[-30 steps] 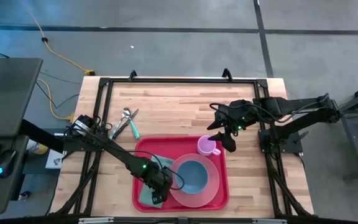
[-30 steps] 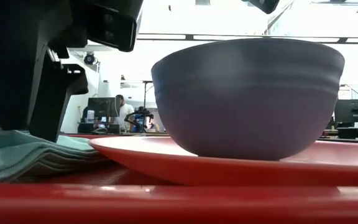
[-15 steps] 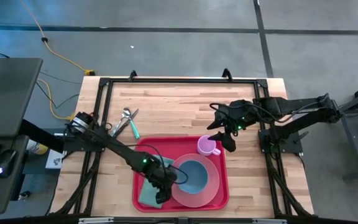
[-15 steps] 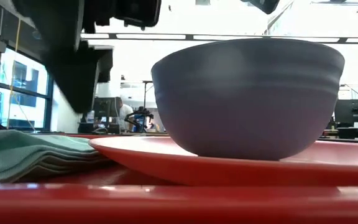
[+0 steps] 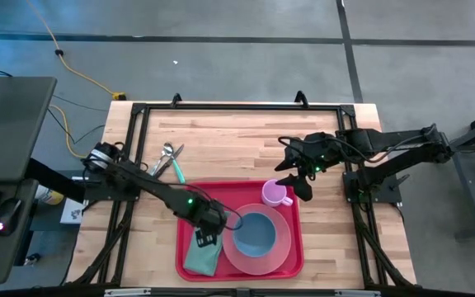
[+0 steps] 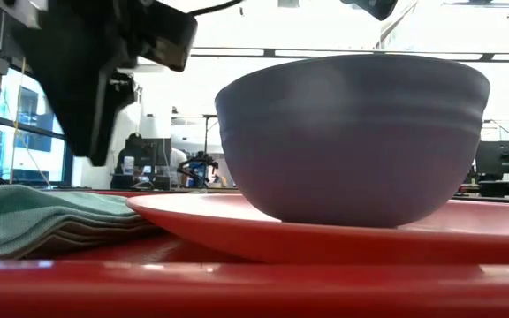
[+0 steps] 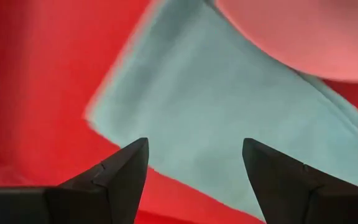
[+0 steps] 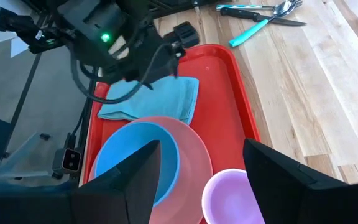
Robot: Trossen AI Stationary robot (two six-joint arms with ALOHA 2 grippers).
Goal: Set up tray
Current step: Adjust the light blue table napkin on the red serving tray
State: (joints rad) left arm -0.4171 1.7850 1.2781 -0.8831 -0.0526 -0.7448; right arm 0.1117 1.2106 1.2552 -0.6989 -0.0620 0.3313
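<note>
The red tray lies at the table's near middle. On it stand a round pink plate with a blue bowl on it, a pink cup at the far right corner, and a folded teal napkin lying flat on the left part. My left gripper hovers open above the napkin's far end, touching nothing. My right gripper hangs open and empty just right of the cup, which also shows in the right wrist view.
A spoon, a knife and teal-handled cutlery lie on the wood left of the tray's far-left corner. A black frame runs along the table's edges. Bare wood stretches across the far half of the table.
My left gripper has risen off the teal napkin and moved toward the table's far edge. The napkin stays flat on the tray where it was. My right arm has kept still.
</note>
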